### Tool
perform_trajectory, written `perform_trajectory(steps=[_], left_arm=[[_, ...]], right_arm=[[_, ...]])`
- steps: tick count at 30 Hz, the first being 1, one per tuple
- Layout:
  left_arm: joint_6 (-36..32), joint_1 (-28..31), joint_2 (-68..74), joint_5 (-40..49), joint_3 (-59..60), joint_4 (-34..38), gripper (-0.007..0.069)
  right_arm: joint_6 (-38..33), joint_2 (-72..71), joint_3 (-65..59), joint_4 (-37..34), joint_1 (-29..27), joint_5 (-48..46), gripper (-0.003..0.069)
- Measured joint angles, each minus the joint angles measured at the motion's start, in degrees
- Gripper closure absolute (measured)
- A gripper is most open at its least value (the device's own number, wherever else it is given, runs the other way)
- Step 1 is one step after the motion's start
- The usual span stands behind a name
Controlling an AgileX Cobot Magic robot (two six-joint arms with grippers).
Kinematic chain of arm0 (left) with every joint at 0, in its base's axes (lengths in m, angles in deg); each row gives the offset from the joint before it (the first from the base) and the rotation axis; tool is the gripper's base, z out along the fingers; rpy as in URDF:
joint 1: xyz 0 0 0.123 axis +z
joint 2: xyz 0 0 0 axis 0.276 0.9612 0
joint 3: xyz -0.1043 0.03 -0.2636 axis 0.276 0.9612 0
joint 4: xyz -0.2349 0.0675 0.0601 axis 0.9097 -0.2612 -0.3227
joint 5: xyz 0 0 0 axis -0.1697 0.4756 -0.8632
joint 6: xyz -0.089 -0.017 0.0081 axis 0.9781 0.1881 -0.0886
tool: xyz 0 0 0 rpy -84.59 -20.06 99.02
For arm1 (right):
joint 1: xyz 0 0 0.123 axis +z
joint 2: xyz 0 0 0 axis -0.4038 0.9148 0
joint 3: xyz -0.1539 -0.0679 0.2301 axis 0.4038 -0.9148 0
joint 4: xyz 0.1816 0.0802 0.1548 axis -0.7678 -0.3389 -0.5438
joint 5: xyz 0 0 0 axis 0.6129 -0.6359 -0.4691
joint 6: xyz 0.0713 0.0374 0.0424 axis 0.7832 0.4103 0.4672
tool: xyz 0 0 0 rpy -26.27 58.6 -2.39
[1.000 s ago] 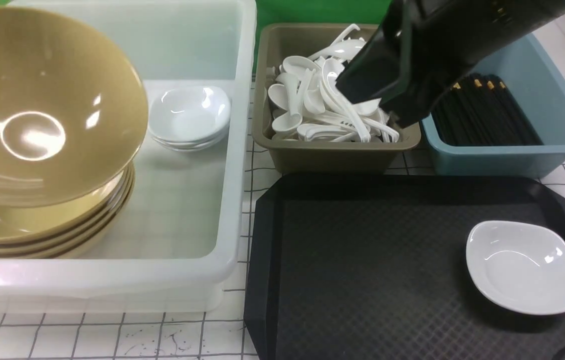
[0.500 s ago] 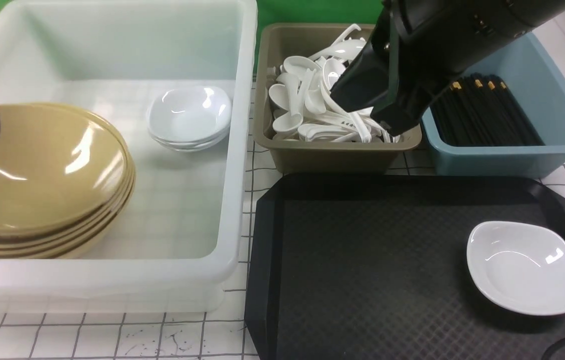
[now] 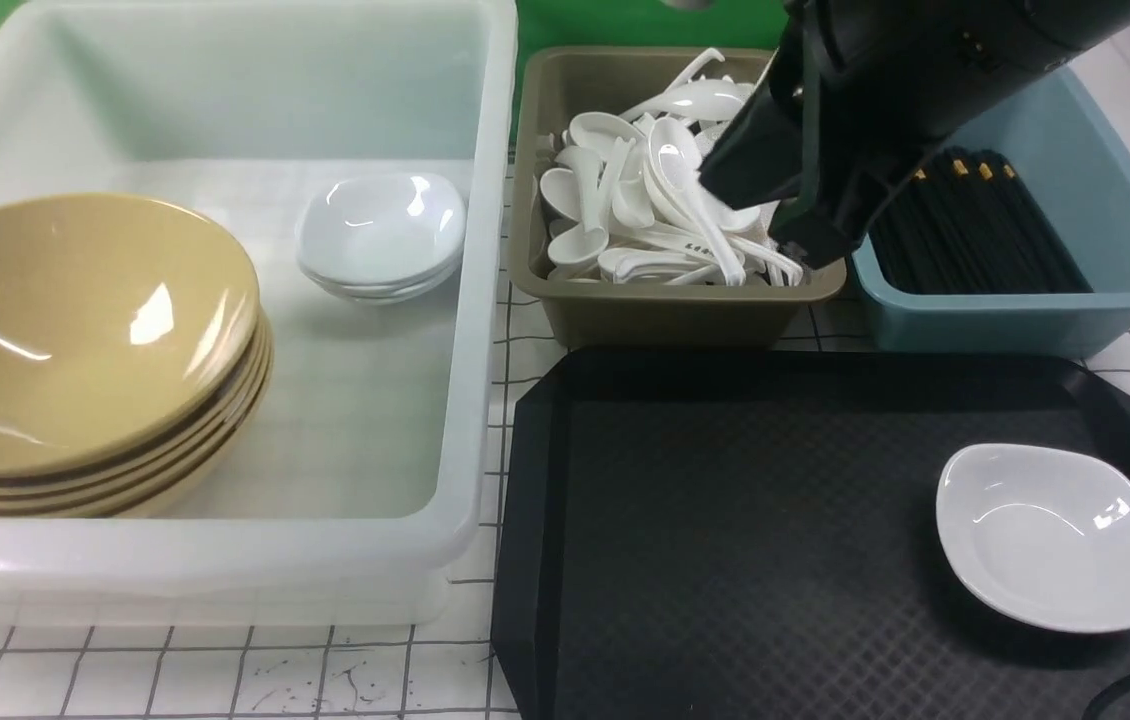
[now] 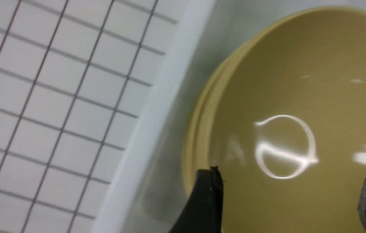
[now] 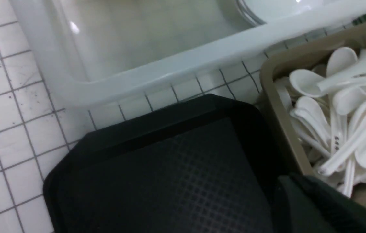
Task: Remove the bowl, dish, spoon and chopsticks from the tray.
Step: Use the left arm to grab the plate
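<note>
One dish (image 3: 1050, 535) on tray (image 3: 725, 560); bowl (image 3: 75, 320) in bin (image 3: 490, 250).

My left pincer (image 4: 294, 170) stands with its fingers wide apart, gripping nothing. My right arm (image 3: 925, 80) slants down from the far right. My right pincer (image 3: 805, 238) is closed.

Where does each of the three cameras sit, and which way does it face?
Front view: between the arms, facing forward and down over the white bin, olive bin, blue bin and tray; the right arm shows.
Left wrist view: on the left wrist, looking down into the bowl; the open left gripper shows.
Right wrist view: on the right wrist, looking at the tray's corner and olive bin; the right gripper shows.
Shared: front and right wrist views both show tray and olive bin.
</note>
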Motion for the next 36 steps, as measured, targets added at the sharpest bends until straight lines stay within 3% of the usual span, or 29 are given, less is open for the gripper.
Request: perform_trajectory(steps=[2, 3, 6, 9, 13, 16, 19, 24, 36], left_arm=[[0.36, -4.0, -1.88, 0.24, -0.28, 0.97, 0.0091], [0.59, -11.8, -3.32, 0.44, -0.36, 1.92, 0.0103], [0.59, -21.82, -3.24, 0.29, -0.36, 2.26, 0.0116], [0.59, -36.05, -0.74, -1.64, -0.36, 1.59, 0.013], [1.3, -50.67, 5.79, -8.51, -0.36, 1.14, 0.0135], [2.17, -54.25, 8.49, -12.03, -0.42, 1.23, 0.0135], [2.6, -61.43, 16.53, -18.09, -2.62, 2.46, 0.0135], [2.61, -69.38, 29.77, -22.31, -11.07, 6.52, 0.0135], [3.97, -75.89, 52.27, -27.19, -28.65, 8.64, 0.0135]], right_arm=[[1.54, 0.0, 0.0, 2.16, 0.0, -0.69, 0.061], [4.42, 0.0, 0.0, 5.55, 0.0, -2.93, 0.0608], [7.96, 0.0, 0.0, 9.43, -0.14, -5.17, 0.0606], [12.91, -0.68, -1.29, 11.58, -2.15, -5.77, 0.0604], [18.38, -6.07, -7.6, 12.04, -6.31, -5.76, 0.0602], [20.2, -9.17, -10.74, 12.22, -7.74, -5.88, 0.0603], [23.58, -16.43, -17.47, 12.29, -9.79, -6.02, 0.0601], [26.6, -25.65, -25.57, 12.36, -10.14, -6.27, 0.0595], [28.18, -36.77, -30.93, 12.48, -10.14, -6.61, 0.0584]])
